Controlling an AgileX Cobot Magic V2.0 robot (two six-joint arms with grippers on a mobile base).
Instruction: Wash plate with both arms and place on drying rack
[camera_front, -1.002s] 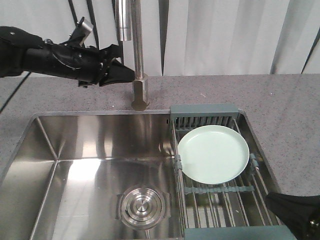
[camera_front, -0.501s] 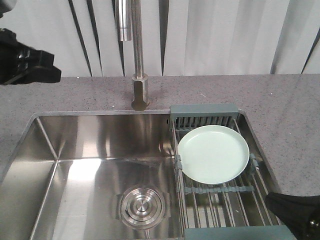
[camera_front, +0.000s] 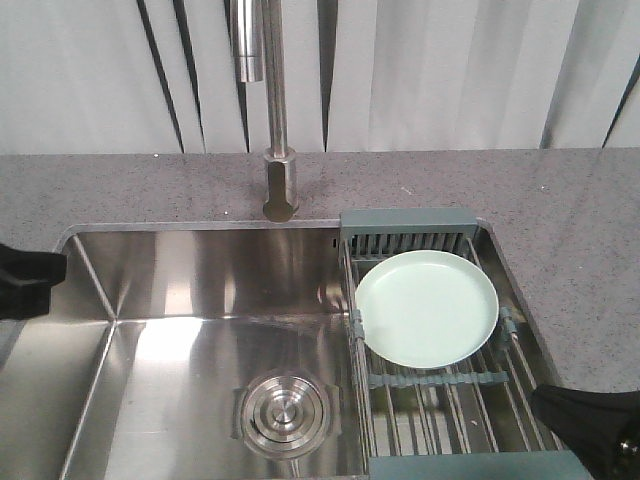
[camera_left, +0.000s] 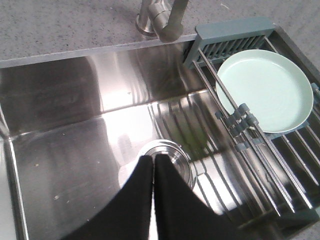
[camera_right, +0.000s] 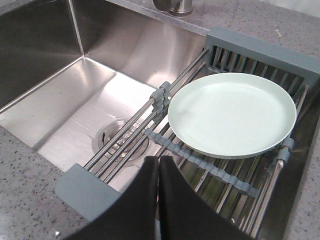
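Observation:
The pale mint-green plate lies flat on the drying rack, which spans the right side of the sink. My left arm shows only as a black tip at the sink's left edge, far from the plate. In its wrist view the left gripper is shut and empty above the drain. The right arm sits at the bottom right corner. Its gripper is shut and empty over the rack's near bars, just short of the plate's rim.
A tall steel faucet stands behind the sink on the speckled grey counter. The steel basin has a round drain near its front. White curtains hang behind.
My left arm has left the faucet, swung out to the left and moved level to the sink's left edge. The plate and the right arm have not moved.

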